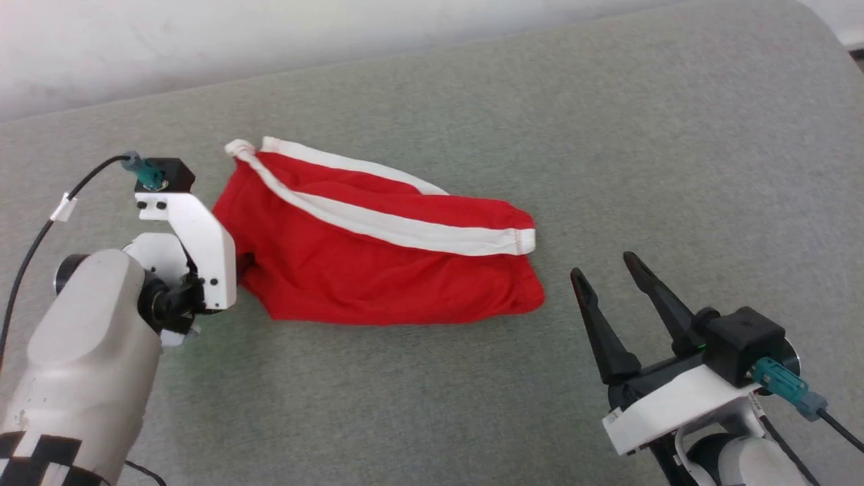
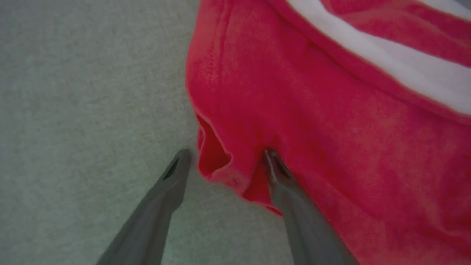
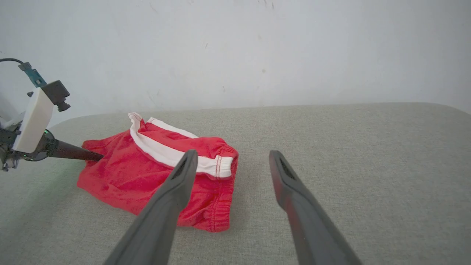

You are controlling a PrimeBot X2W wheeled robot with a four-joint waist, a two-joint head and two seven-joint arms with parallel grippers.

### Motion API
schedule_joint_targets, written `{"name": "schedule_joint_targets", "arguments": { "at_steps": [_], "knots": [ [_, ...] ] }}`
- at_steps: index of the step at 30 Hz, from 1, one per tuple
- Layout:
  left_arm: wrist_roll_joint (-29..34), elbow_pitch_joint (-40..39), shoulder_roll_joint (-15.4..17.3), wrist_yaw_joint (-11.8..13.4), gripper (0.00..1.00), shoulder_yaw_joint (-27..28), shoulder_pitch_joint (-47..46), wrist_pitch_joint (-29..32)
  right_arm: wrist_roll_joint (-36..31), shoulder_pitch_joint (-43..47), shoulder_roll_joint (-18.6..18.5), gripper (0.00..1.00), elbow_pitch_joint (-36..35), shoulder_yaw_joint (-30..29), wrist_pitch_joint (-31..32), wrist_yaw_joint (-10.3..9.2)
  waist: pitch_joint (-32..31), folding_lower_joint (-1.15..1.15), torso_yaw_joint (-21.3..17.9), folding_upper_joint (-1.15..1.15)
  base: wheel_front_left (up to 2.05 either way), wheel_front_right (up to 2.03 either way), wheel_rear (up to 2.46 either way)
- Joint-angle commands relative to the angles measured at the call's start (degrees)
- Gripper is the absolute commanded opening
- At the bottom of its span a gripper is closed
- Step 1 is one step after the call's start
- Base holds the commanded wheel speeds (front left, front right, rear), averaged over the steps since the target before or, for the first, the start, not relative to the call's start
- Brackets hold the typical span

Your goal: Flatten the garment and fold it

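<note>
The garment [image 1: 378, 263] is a pair of red shorts with white bands, lying crumpled on the grey fabric surface [image 1: 607, 135]. My left gripper [image 2: 226, 158] is open at the garment's left edge. One finger [image 2: 283, 184] rests on the red cloth, the other finger [image 2: 173, 176] is over the bare surface, and a fold of the hem lies between them. In the head view its white wrist mount [image 1: 202, 243] hides the fingers. My right gripper [image 1: 607, 270] is open and holds nothing, just right of the garment's waistband end [image 3: 217, 165].
A white wall [image 3: 235, 48] rises behind the surface. The surface's rounded far-right corner [image 1: 830, 34] shows in the head view. Bare grey fabric stretches right of the garment and in front of it. A black cable [image 1: 40, 236] trails from the left wrist.
</note>
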Motion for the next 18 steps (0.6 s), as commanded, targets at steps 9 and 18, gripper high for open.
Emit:
{"name": "schedule_joint_targets", "arguments": {
  "at_steps": [9,18],
  "knots": [
    [-0.12,3.42,-2.51,-1.88,0.0,-4.34,1.48,5.38,1.97,0.33,0.26,1.0,1.0,-1.21,1.88,-0.05,1.85,0.0,-3.24,0.0,0.0,0.0,0.0],
    [-1.53,0.36,-3.59,-1.07,0.0,-1.42,2.49,-4.87,7.64,-1.47,-0.12,1.0,6.79,0.38,10.96,-0.05,0.14,0.0,0.26,0.0,0.0,0.0,0.0]
  ]
}}
